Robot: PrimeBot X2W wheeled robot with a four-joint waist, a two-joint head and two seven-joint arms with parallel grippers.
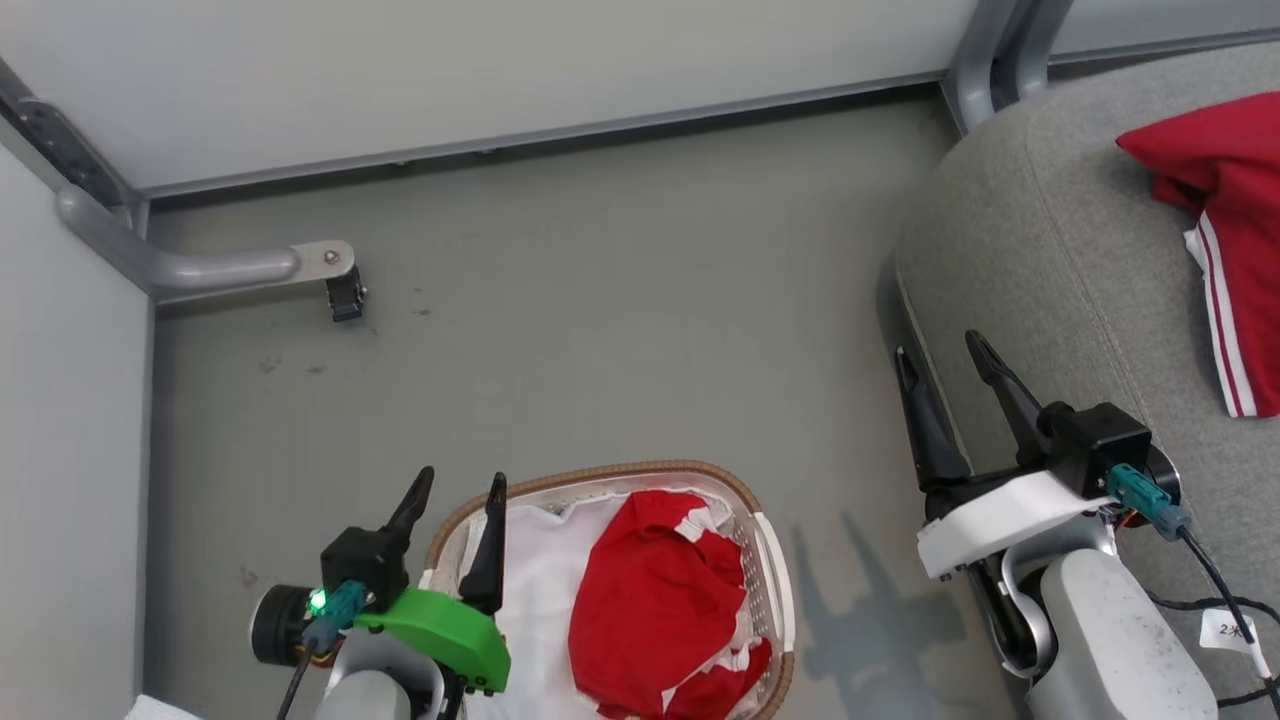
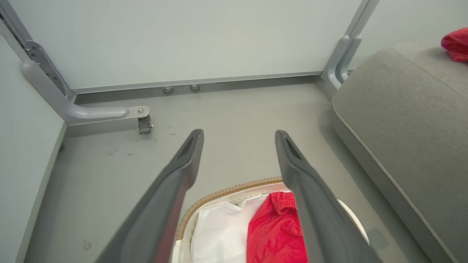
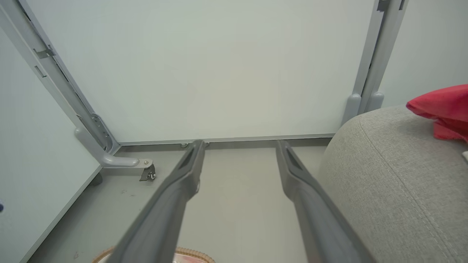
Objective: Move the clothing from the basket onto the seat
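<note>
Left gripper (image 1: 461, 480), fingers spread wide and empty, above the left end of the basket (image 1: 600, 472).
Basket holds one red garment (image 1: 655, 600) on a white liner (image 1: 535, 590); second red garment (image 1: 1230, 200) lies on grey seat (image 1: 1050, 250). Right gripper (image 1: 940, 346), likewise wide and empty, at seat's edge. Grey floor (image 1: 600, 300) separates basket and seat.

**Visitor:** Where does your head camera sit?

**Me:** High up, facing steeply down at the floor (image 1: 600, 300), with my left gripper (image 1: 462, 475) low left and my right gripper (image 1: 939, 345) at the right.

**Visitor:** And the wrist cameras?

**Me:** Each looks along its own gripper, lower and flatter, toward the wall panel (image 3: 219, 73). The left hangs close over the basket (image 2: 226, 190); the right is close beside the seat (image 3: 395, 190).

**Visitor:** What do they share?

**Me:** All three catch the caster foot (image 1: 345, 297), the seat's edge and the red garment (image 1: 1225, 170) on it.
</note>
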